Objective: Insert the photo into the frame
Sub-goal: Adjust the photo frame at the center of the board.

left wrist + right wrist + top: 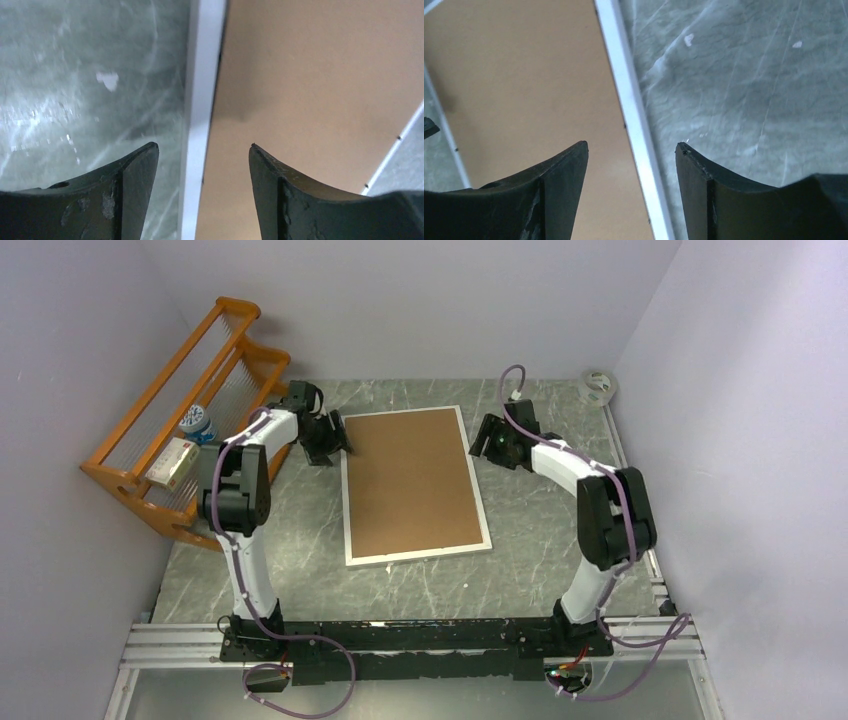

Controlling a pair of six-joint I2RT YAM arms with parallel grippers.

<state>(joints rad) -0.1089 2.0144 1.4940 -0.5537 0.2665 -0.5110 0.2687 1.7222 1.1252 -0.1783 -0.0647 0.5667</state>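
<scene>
The frame [412, 483] lies flat in the middle of the table with its brown hardboard back up and a thin white rim around it. The photo is hidden or out of view. My left gripper [330, 448] hangs open over the frame's left rim near the far corner. In the left wrist view the white rim [205, 60] runs between the spread fingers of that gripper [204, 145]. My right gripper [487, 445] stands open over the right rim. In the right wrist view the rim [619, 55] passes between the fingers of this gripper [632, 144], which hold nothing.
An orange wooden rack [190, 430] stands at the far left against the wall, with a small box [172, 462] and a round container [199, 424] on it. A roll of clear tape [598, 386] lies at the far right corner. Walls close in left, back and right.
</scene>
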